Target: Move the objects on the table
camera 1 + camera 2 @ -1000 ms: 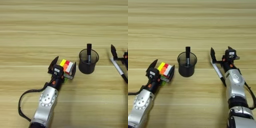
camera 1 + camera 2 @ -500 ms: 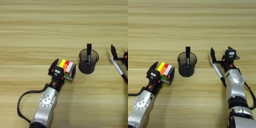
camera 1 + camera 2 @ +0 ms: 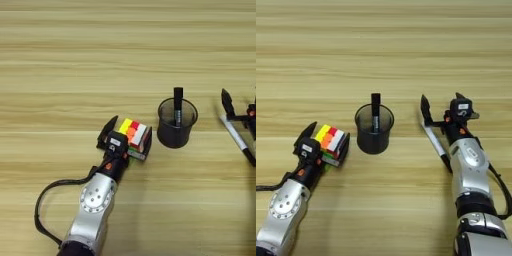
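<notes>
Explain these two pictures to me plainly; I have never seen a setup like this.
Both pictures come from a stereo camera on a humanoid robot's head, looking down at a wooden table; they show one scene from two slightly offset eyes. The silvery limbs are the robot's arms. The left gripper has its two black fingers around a multicoloured puzzle cube, with something green just under it. In the middle stands a black mesh cup with a black marker upright inside. The right gripper is open over a white pen lying on the table.
</notes>
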Robot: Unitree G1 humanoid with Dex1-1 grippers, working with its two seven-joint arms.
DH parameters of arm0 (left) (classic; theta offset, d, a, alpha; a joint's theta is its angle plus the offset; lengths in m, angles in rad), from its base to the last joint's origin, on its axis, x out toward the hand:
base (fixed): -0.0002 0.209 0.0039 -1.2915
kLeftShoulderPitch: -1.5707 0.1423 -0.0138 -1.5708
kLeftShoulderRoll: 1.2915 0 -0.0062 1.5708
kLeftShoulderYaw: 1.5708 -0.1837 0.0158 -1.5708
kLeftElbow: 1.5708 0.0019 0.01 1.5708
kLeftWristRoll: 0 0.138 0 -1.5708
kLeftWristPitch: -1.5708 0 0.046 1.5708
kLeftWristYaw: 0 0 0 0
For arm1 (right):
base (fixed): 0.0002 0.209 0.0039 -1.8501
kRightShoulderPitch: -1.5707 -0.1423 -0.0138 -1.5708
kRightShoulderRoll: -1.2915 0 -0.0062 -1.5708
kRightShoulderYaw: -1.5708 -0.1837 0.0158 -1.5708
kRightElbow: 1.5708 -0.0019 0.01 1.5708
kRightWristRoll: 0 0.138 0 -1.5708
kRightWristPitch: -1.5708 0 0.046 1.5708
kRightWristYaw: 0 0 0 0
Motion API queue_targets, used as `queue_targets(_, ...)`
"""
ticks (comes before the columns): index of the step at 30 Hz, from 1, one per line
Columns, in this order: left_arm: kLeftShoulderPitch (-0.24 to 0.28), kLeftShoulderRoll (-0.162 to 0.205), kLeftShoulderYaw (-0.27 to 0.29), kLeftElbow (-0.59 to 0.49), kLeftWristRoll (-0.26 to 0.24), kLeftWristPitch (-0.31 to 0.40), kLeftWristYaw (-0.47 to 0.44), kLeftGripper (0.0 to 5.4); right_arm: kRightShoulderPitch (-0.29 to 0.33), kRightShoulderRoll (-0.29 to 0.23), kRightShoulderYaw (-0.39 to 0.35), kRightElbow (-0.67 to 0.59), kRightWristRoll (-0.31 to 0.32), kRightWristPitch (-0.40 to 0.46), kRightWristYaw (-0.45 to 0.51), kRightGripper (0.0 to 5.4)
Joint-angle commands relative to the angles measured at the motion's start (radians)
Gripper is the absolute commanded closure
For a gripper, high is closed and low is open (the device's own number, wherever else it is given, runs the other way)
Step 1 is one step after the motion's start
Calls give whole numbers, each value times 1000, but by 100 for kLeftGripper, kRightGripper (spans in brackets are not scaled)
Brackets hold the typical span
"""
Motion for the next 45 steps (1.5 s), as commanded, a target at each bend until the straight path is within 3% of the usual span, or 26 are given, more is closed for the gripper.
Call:
queue_targets(1,1,-5,1,17,2,5,-2,51,8,7,0,-11,-1,10,-7,0)
queue_targets(18,5,-4,1,-5,-5,3,-12,210,9,7,1,-12,-1,8,-11,0)
queue_targets(34,13,-2,10,-85,-10,6,-14,212,10,9,2,-14,-2,8,-13,0)
queue_targets(45,3,4,60,-152,-15,24,13,212,7,10,2,-11,-3,8,-13,0)
